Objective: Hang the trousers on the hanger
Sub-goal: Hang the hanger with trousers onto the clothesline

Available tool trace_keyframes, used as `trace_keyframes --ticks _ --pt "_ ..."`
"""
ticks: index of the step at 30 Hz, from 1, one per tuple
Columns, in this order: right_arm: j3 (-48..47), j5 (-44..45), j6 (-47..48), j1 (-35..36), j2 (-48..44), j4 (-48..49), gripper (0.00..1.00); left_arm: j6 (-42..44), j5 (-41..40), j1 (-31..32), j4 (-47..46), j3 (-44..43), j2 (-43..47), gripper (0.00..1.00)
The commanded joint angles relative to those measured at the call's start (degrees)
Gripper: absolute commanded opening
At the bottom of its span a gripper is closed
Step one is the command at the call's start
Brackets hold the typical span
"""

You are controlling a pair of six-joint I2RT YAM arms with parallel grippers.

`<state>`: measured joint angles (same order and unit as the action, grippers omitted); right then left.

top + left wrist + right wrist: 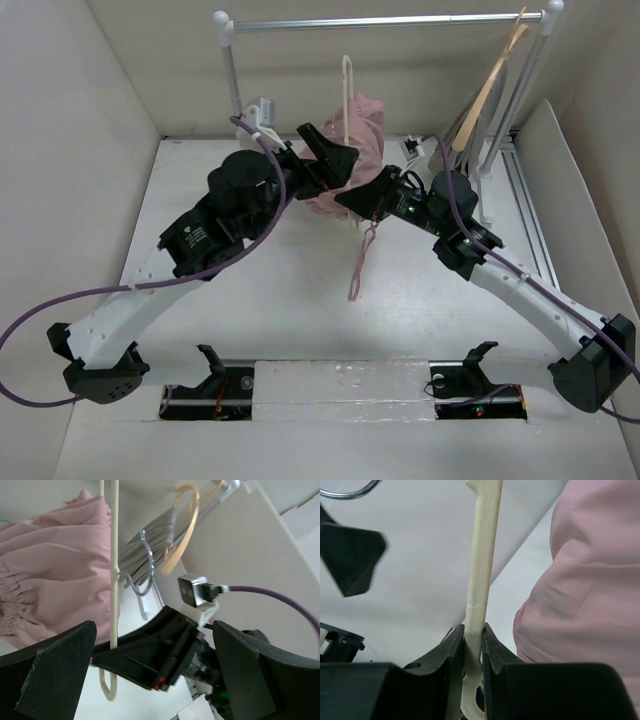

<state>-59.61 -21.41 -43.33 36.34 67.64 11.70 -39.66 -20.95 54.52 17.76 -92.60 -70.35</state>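
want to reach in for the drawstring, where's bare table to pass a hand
Bare table lies between the left arm and right arm, in front of the drawstring, and at the back left by the wall. Crowded at back centre: left gripper, right gripper, hanger and trousers bunch together.

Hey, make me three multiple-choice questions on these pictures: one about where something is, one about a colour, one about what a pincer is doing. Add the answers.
1. Where is the tan wooden hanger?
A) lying on the table
B) at the right end of the rail
C) on an arm's base

2. What colour are the trousers?
A) grey
B) blue
C) pink

3. What is the right pincer doing?
A) shut on the cream hanger
B) wide open and empty
C) shut on a drawstring

Answers:
1 B, it hangs from the rail beside the right post.
2 C, the fabric is dusty pink in every view.
3 A, the right wrist view shows it clamping the hanger's rod from both sides.
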Motion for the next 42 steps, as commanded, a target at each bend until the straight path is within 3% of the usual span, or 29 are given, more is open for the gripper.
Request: trace_keyframes --ticks 1,8,16,21,28,33,36,42 --pt "-6.21 -1.18 1.85 -1.09 1.26 8.16 0.0 2.3 -0.4 -0.47 -1.76 -2.68 4.25 0.99" --pt "-15.52 -0.65 0.35 -8.11 6.36 10.18 0.0 2.57 -4.89 -0.47 1.39 5.82 11.72 0.99" --pt "-19.57 0.49 -5.62 -18.66 11.37 13.08 0.0 -6.11 -3.49 -0.47 4.47 24.19 22.69 0.99" --pt "-21.86 1.02 -9.21 -21.65 14.19 11.41 0.0 -8.85 -2.17 -0.47 5.53 29.22 25.69 0.99" --pt "-20.9 -2.05 0.95 -15.43 9.19 7.64 0.0 -8.94 -1.72 -0.47 4.21 31.25 27.72 0.99" --pt "-9.6 -2.5 0.45 -8.31 2.95 6.92 0.0 -7.37 -3.74 -0.47 5.27 30.37 27.72 0.99" --pt "-4.91 -0.83 -1.93 -8.3 0.83 8.6 0.0 -6.66 -3.66 -0.47 5.18 29.49 27.02 0.99" --pt "-7.44 -1.18 -5.97 -12.34 6.71 11.15 0.0 -5.6 -2.69 -0.47 5.27 28.35 25.52 0.99"
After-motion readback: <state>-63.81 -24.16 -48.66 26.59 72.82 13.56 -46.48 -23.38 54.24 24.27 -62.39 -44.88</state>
